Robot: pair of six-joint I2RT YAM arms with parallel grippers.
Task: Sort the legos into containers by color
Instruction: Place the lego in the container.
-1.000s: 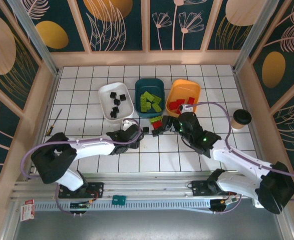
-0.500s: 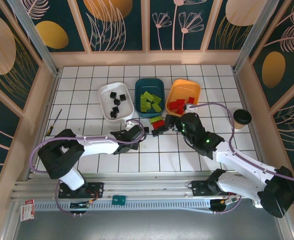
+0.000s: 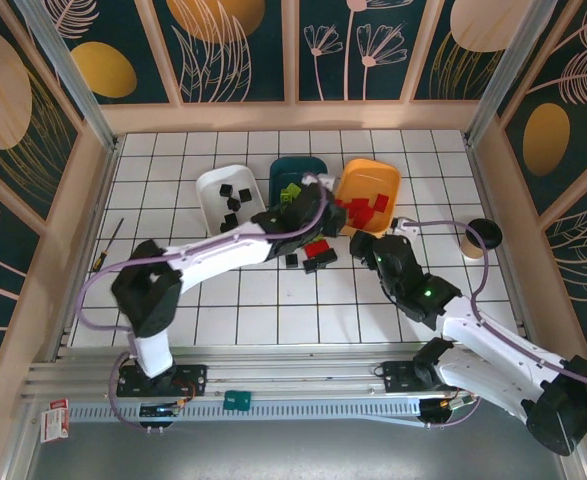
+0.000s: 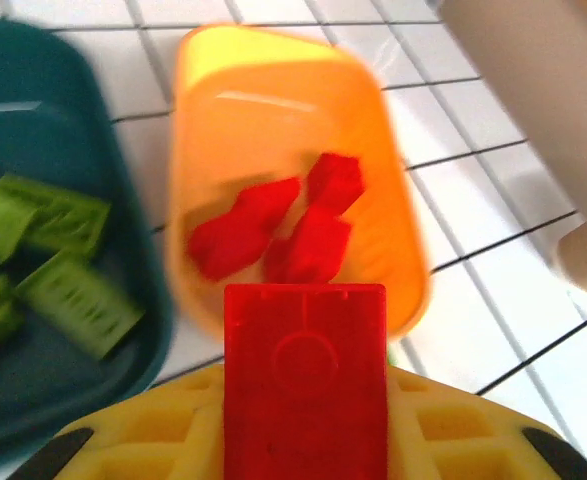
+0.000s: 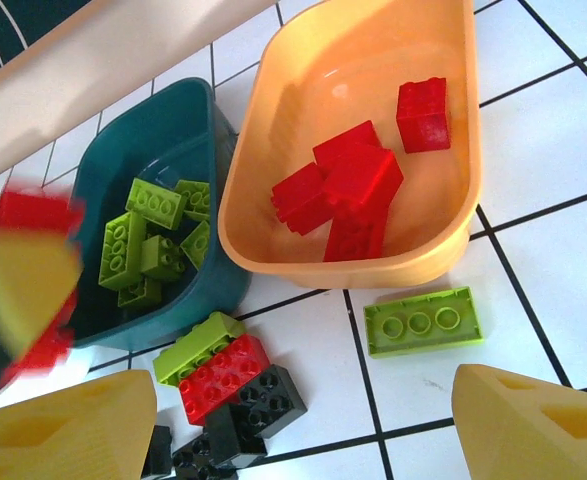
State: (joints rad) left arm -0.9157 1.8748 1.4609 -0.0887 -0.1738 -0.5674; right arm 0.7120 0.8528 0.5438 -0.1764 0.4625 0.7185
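Clamping red lego point(image 4: 305, 370), left gripper point(image 3: 311, 200) near orange bin point(image 4: 273, 130), right gripper point(image 5: 299, 424) spread over pile point(image 5: 228, 385)

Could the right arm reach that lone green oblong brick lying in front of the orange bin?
Probably yes. The lime green oblong plastic brick lies alone on the white tiled table just ahead of the open right gripper, with nothing between them.

Smooth glossy plastic on the orange bin point(image 5: 443, 60), soft sheen along its wall; same moulded plastic on the teal bin point(image 5: 93, 170) and white bin point(image 3: 208, 210). Hard shiny plastic on the red bricks point(image 5: 358, 180), green bricks point(image 5: 123, 250) and black bricks point(image 5: 268, 400). Matt yellow plastic on the fingers point(image 5: 533, 425) of the right gripper point(image 5: 305, 395). Smooth white tiled finish, dark seams, on the table point(image 5: 563, 150). Pale wood trim point(image 3: 293, 117) along its far edge; bare metal rail point(image 3: 303, 372) at its near edge.
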